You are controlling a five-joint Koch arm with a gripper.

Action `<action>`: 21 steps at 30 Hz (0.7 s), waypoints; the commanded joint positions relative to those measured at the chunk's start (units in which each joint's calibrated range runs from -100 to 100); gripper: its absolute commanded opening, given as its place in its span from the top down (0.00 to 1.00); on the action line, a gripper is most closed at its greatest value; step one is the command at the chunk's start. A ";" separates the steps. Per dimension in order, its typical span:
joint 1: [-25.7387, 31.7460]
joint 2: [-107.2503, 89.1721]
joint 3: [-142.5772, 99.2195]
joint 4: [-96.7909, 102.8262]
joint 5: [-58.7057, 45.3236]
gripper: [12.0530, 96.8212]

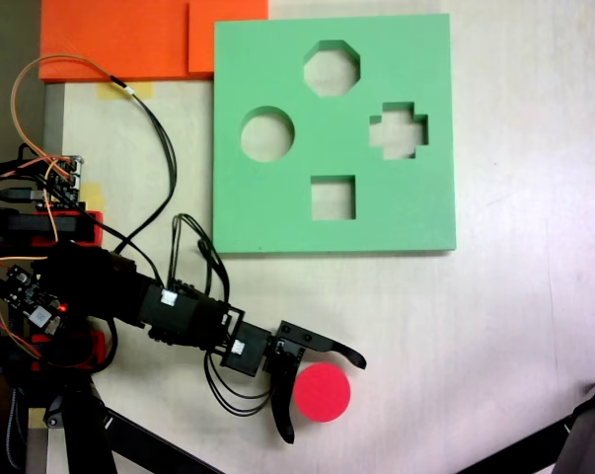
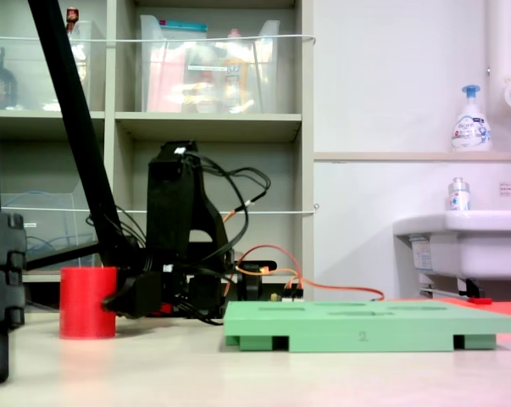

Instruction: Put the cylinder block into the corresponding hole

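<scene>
Fixed view, pale table [image 1: 534, 326], shelving [image 2: 213, 127], sink [image 2: 467, 242], tool [image 1: 322, 400] spread around cylinder block [image 1: 323, 392]

Red cylinder block [image 1: 323, 392] upright on the table, flat top up, well apart from the empty round hole [image 1: 267, 134] in the flat green foam board [image 1: 277, 207]

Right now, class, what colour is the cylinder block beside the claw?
Red; the cylinder block shows best in the fixed view from above, between the open claw tips.
</scene>
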 commanded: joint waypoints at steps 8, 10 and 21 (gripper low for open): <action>0.78 1.29 3.74 3.87 0.39 0.13; 0.83 1.29 3.64 3.97 0.39 0.22; 1.47 -1.22 3.04 3.97 0.39 0.61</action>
